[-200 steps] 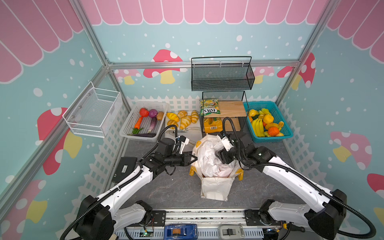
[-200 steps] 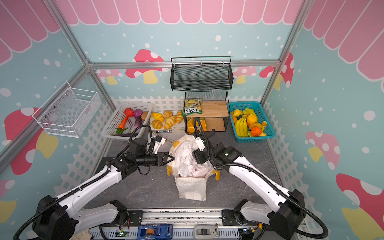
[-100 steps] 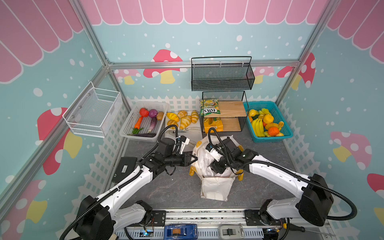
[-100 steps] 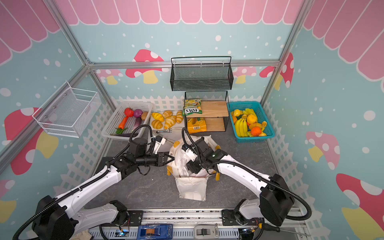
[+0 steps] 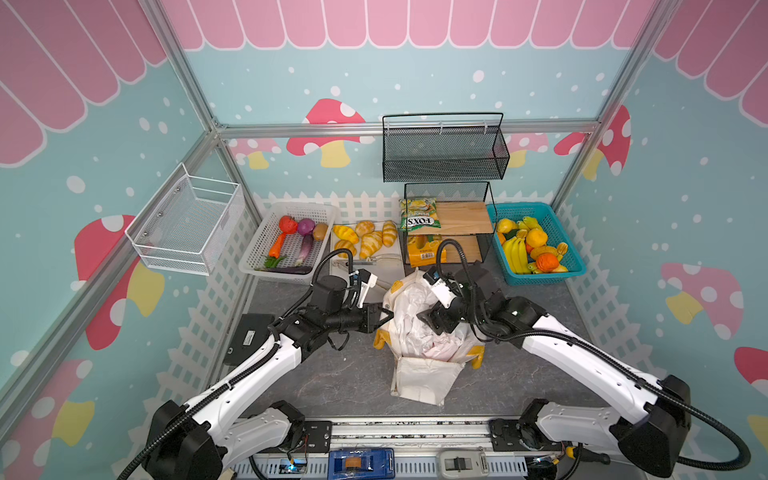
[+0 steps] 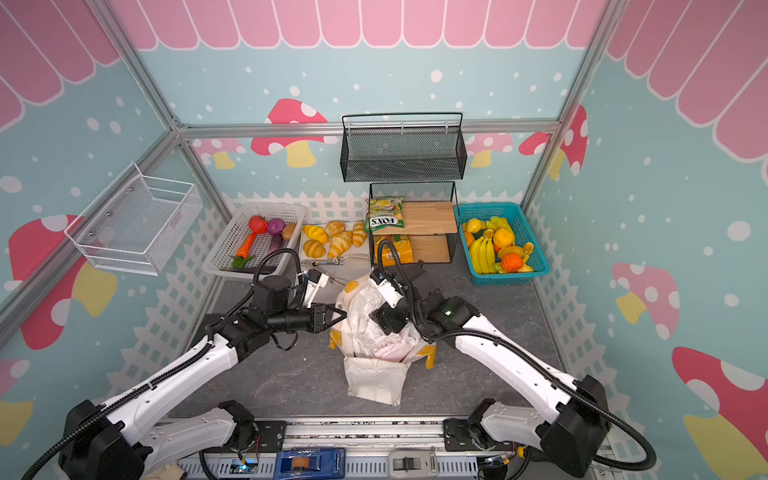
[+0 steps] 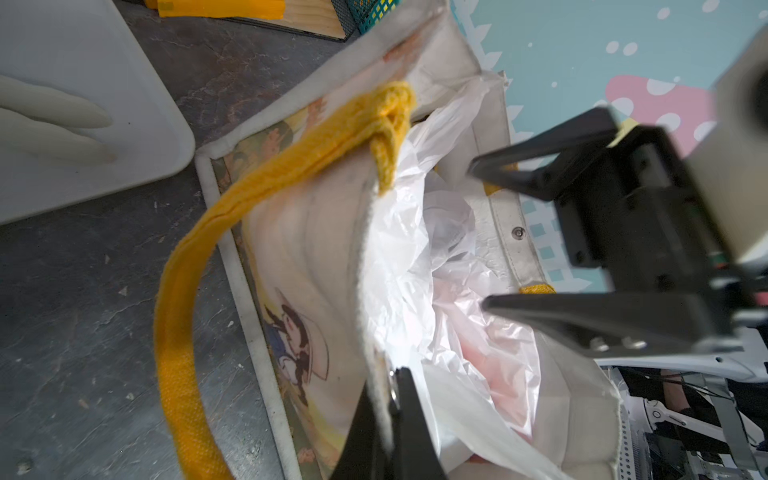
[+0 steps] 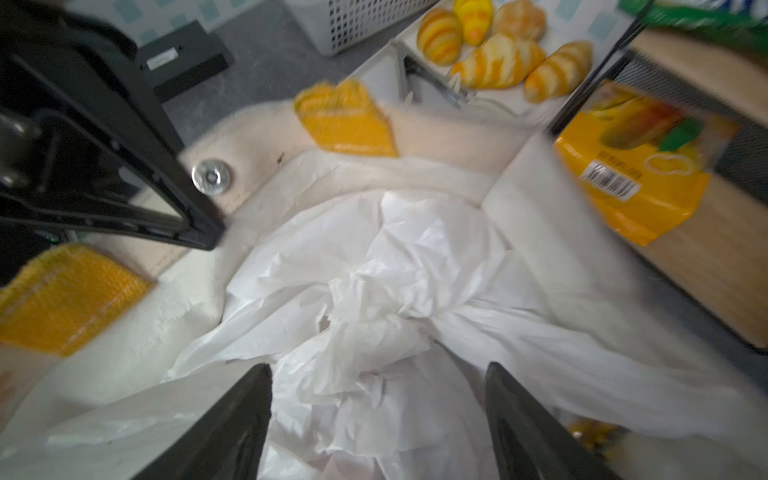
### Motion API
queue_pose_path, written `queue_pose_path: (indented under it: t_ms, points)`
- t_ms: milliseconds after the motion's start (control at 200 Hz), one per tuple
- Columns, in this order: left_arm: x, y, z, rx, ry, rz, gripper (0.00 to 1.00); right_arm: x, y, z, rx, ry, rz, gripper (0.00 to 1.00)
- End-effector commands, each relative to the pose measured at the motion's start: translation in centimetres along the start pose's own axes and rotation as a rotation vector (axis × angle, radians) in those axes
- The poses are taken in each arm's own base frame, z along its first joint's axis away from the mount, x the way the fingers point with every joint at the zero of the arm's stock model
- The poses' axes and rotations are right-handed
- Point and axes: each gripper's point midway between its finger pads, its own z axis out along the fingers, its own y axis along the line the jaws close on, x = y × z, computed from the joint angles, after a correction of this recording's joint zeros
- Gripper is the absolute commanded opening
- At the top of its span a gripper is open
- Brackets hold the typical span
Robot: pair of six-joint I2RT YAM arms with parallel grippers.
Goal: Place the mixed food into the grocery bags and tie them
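1 plastic bag (image 5: pixel 411 332), inside 1 tote (image 5: pixel 419 378) — L jaws (closed) on rim

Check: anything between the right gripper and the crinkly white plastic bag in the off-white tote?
Nothing visible. The right gripper, jaws open, faces the crinkly white plastic bag directly; the left gripper clamps the off-white tote at its rim, to one side.

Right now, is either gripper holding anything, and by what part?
Left gripper pinches the tote by its top rim. Right gripper is open over the white plastic bag, holding nothing.
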Motion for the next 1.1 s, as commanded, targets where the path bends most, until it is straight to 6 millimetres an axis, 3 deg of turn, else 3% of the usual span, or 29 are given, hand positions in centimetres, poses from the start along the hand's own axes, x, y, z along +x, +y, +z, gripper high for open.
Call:
queue_pose_path:
  t_ms: [0, 110, 250, 320, 410, 480, 645, 826, 961, 1091]
  points:
    - [-2.3, -0.9, -1.3, -0.023, -0.097, 0.101, 0.06, -3.3, -4.5, -3.8, 0.163, -0.142, 0.067, 0.88]
    - [-3.5, -0.2, -1.8, -0.078, -0.161, 0.102, 0.33, -4.0, -10.9, -7.5, 0.358, -0.228, 0.191, 0.92]
    - [-6.6, 0.4, -4.7, -0.18, -0.343, 0.11, 0.5, -2.8, -17.7, -10.9, 0.644, -0.271, 0.267, 1.0]
    - [-8.4, 0.6, -7.0, -0.236, -0.468, 0.113, 0.66, -1.1, -20.9, -11.7, 0.741, -0.265, 0.338, 1.0]
    - [-10.1, 1.3, -10.1, -0.338, -0.626, 0.165, 0.75, 2.0, -24.9, -11.9, 0.838, -0.255, 0.447, 1.0]
    - [-11.1, 3.3, -11.9, -0.467, -0.74, 0.193, 0.81, 5.0, -27.1, -11.4, 0.912, -0.242, 0.503, 1.0]
    - [-11.7, 10.5, -14.5, -0.787, -0.896, 0.193, 0.86, 10.8, -28.6, -8.6, 1.015, -0.236, 0.501, 1.0]
    - [-11.1, 17.1, -15.8, -1.186, -0.823, 0.309, 0.93, 15.5, -28.2, -6.3, 1.044, -0.226, 0.451, 1.0]
    - [-10.2, 21.8, -16.0, -1.252, -0.783, 0.32, 0.93, 17.6, -27.4, -6.4, 1.102, -0.301, 0.369, 1.0]
    - [-9.5, 25.6, -14.5, -1.089, -0.758, 0.255, 0.93, 17.7, -27.1, -5.1, 1.066, -0.332, 0.29, 1.0]
